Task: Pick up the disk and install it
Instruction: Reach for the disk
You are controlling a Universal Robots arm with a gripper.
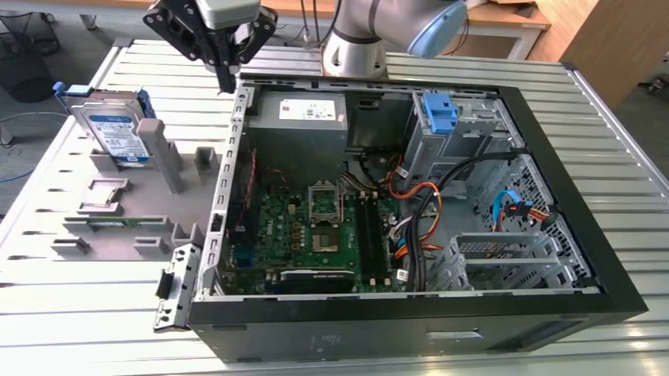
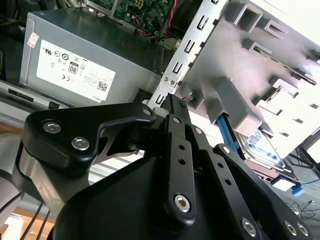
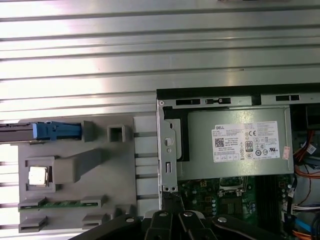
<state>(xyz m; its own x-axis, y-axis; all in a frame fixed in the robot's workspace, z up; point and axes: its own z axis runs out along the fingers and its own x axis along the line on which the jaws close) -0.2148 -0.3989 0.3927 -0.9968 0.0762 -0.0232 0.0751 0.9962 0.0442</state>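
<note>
The disk (image 1: 115,129) is a silver drive with a white-and-blue label and a blue rail. It stands upright in a slot of the grey fixture (image 1: 115,231) at the exterior view's left. The second wrist view shows the disk (image 2: 261,150) beyond the fingers, and the first wrist view shows it (image 3: 50,131) edge-on. My gripper (image 1: 227,84) hangs over the back left corner of the open computer case (image 1: 418,313), to the right of the disk and apart from it. Its fingers meet at the tips with nothing between them, as both wrist views show the gripper (image 2: 172,98) (image 3: 167,199).
Inside the case are a grey power supply box (image 1: 298,117) with a white sticker, a green motherboard (image 1: 313,227), an upright blue latch (image 1: 439,113), cables and a metal drive cage (image 1: 502,258). The fixture also holds small parts (image 3: 37,176). Everything rests on a slatted metal table (image 1: 94,298).
</note>
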